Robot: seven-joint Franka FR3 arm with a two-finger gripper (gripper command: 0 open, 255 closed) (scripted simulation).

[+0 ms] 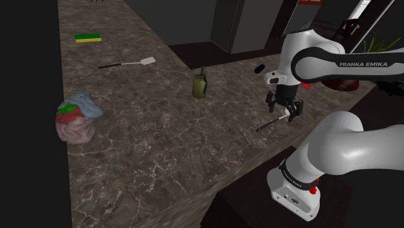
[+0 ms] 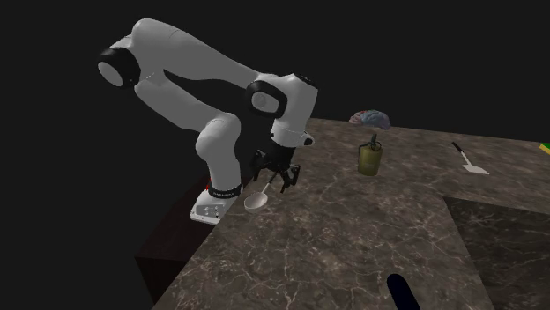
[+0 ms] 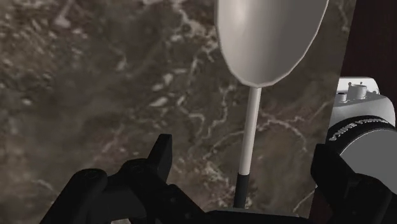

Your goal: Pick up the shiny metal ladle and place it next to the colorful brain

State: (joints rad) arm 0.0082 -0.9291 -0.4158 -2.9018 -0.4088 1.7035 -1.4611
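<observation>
In the shoulder view, the brain (image 1: 76,118), pink with blue, green and red patches, sits at the left of the dark marbled counter (image 1: 149,149), close to its left edge. Farther back lie a green-and-yellow sponge (image 1: 87,37) and, right of it, a spatula (image 1: 127,63). Toward the middle an olive bottle (image 1: 200,84) stands upright. Right of that, near the counter's right edge, lies the ladle (image 1: 270,123), well apart from the brain. The gripper (image 1: 287,111) hangs just over its handle. In the wrist view the jaws are spread. The ladle's handle lies between the fingers (image 3: 159,159), and neither touches it. Its pale bowl points away from the gripper.
</observation>
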